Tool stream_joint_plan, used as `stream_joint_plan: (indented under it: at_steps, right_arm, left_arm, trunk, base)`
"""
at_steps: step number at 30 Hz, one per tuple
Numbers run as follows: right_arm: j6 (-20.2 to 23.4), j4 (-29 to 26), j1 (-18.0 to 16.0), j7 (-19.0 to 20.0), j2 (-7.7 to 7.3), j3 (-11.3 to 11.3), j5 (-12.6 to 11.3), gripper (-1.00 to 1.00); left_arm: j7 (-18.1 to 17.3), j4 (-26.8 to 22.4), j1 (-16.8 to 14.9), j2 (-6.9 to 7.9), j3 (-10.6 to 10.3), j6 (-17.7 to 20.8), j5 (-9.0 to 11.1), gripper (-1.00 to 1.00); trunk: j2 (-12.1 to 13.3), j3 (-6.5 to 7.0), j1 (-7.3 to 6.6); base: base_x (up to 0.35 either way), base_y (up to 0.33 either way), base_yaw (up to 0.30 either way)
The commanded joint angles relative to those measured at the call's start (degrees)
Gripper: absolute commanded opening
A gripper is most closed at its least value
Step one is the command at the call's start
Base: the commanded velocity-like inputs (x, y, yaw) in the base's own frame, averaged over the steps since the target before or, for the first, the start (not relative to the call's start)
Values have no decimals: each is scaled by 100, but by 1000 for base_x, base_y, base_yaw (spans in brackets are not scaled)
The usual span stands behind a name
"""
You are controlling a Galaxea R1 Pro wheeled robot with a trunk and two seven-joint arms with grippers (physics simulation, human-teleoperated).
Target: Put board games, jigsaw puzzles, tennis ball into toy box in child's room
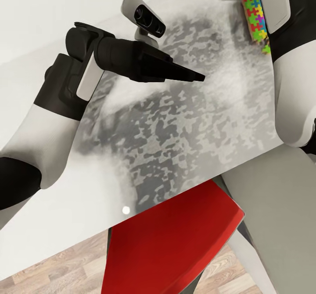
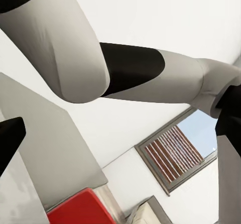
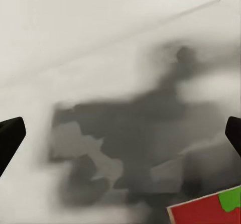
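Table (image 1: 175, 144): right in front of me, under both my arms.
Chair (image 1: 175, 241): below the table's near edge, close to me, pushed partly under it.
Floor (image 1: 57, 263): under the chair.
Jigsaw puzzle (image 1: 256, 17): on the table's far right part, partly behind my right arm.
My left gripper (image 1: 193, 75): above the table's far left part, pointing toward the right.
My right gripper (image 3: 120, 133): over the table.

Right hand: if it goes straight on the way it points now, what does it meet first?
Most likely the bare table top; the right hand points straight at it. A red and green toy lies off that line.
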Motion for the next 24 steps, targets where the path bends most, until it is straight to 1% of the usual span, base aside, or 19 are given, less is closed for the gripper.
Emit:
stream_joint_plan:
  at_steps: [1,12,20,24]
  right_arm:
    - [14,-6,-5,-58,-8,36,-58,100]
    - [-1,-2,-5,-65,-15,23,-59,100]
    - [8,2,-5,-44,-24,-6,-67,100]
    - [-2,-4,-5,-55,-19,27,-56,100]
  left_arm:
    - [-25,4,-4,1,-7,61,2,100]
    - [-25,4,-6,4,-11,61,2,100]
    - [-25,4,-4,0,-10,61,2,100]
    - [-25,4,-4,4,-14,61,2,100]
  trunk:
    - [-9,-8,4]
    - [-9,-24,4]
    - [-9,-80,4]
    - [-9,-106,4]
  base:
    - [0,0,23]
    - [0,0,12]
    - [0,0,7]
    - [0,0,1]
